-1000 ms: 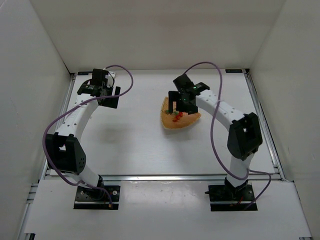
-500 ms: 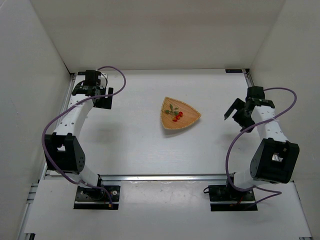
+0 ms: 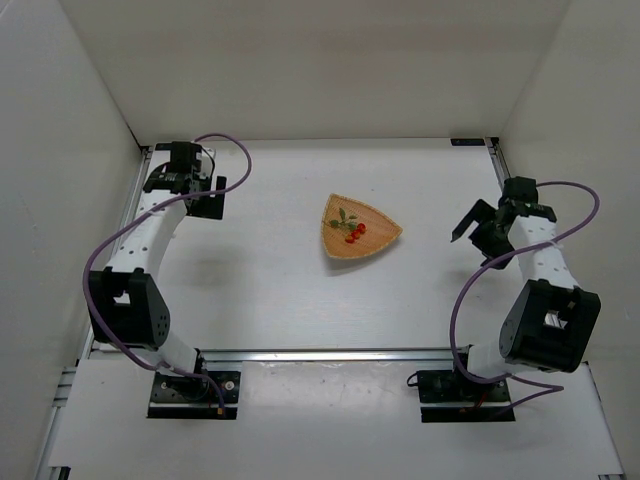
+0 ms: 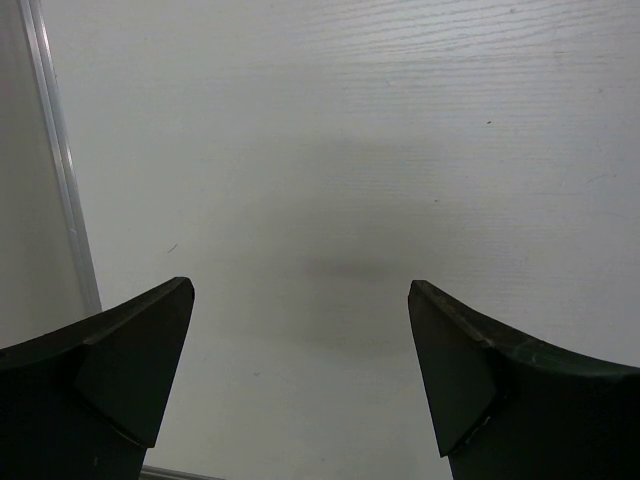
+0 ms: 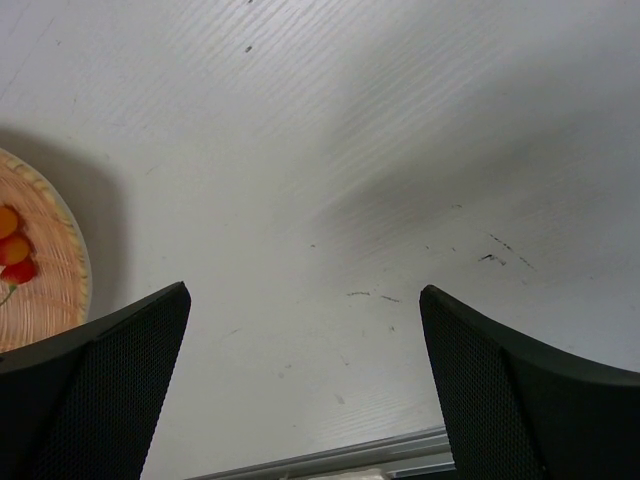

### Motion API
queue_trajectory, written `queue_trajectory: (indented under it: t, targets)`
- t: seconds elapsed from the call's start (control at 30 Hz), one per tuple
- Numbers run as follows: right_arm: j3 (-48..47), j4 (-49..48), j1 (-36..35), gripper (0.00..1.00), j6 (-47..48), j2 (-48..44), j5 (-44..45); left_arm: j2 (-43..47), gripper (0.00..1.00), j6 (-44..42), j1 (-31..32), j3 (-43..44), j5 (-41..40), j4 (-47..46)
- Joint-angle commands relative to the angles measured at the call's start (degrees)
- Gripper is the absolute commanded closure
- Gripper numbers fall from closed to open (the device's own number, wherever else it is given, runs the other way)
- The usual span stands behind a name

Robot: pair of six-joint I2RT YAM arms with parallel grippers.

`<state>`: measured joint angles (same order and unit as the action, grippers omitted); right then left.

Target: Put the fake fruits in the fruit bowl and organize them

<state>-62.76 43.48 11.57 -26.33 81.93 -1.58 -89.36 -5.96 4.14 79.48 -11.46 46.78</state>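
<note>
The fruit bowl (image 3: 375, 240) is a shallow tan wicker basket shaped like a rounded triangle, lying at the table's middle. The fake fruits (image 3: 354, 232), small red cherry-like balls with green leaves, lie inside it. My right gripper (image 3: 468, 235) is open and empty, well to the right of the bowl. In the right wrist view its open gripper (image 5: 305, 310) is over bare table, with the bowl's rim (image 5: 70, 250) and the fruits (image 5: 14, 255) at the left edge. My left gripper (image 3: 212, 198) is open and empty at the far left; its wrist view (image 4: 300, 300) shows only table.
White walls enclose the table on three sides. A metal rail (image 3: 520, 230) runs along the right edge next to my right gripper, and another rail (image 4: 60, 170) runs along the left edge beside my left gripper.
My right gripper was over the bowl a second ago and has drawn away to the right side, leaving the fruits in the bowl. My left arm shifted slightly left.
</note>
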Motion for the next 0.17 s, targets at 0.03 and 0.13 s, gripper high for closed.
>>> queue_trajectory:
  t: [0.03, 0.13]
  targets:
    - [1.3, -0.9, 0.1, 0.0, 1.1, -2.6, -1.2, 3.0, 0.01, 0.6, 0.1, -0.3, -0.3, 0.0]
    - [2.5, -2.6, 0.1, 0.0, 1.1, -4.1, -1.7, 3.0, 0.01, 0.6, 0.1, -0.3, -0.3, 0.0]
